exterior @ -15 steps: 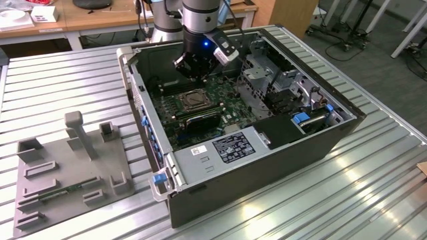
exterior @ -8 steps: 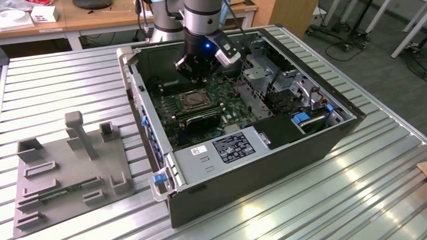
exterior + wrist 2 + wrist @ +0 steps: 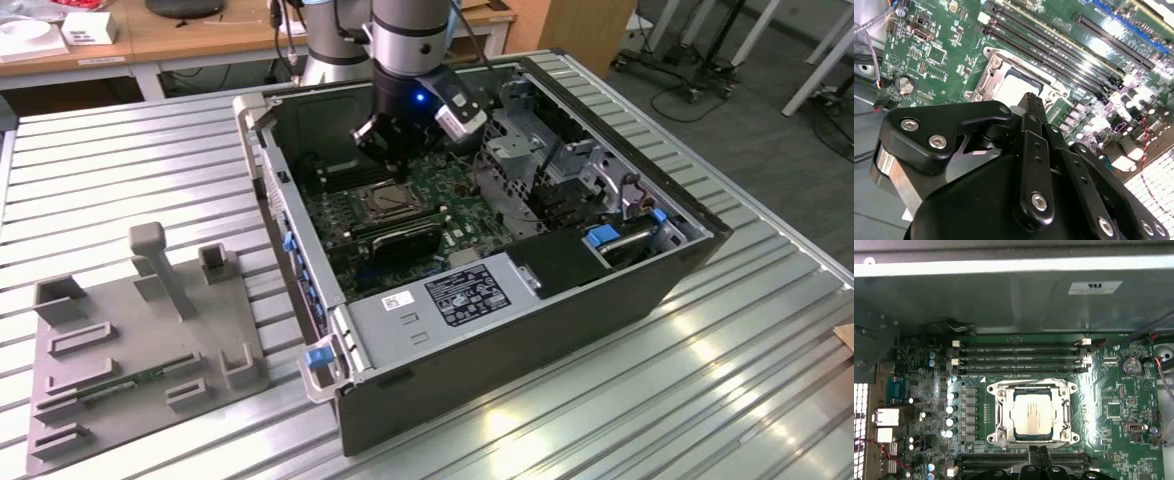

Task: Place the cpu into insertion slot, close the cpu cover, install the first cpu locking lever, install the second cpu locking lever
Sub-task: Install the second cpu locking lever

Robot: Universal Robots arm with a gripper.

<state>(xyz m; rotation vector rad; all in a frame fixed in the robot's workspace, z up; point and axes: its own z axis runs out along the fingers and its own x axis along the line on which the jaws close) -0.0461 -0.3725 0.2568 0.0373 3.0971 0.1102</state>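
While you look across the exterior view from its left, you first see the grey moulded fixture plate (image 3: 134, 345) on the ribbed metal desk (image 3: 747, 400), then the open black computer case (image 3: 534, 270) with the green motherboard (image 3: 441, 215). The small square silvery cpu (image 3: 1032, 413) already sits in the insertion slot (image 3: 1032, 412), with the thin silvery cpu cover (image 3: 999, 412) closed around it. The black tool (image 3: 1038, 452), fingers together and empty, hangs just beside the slot. I think a pushing move that goes off line could scrape the board or bend a lever.
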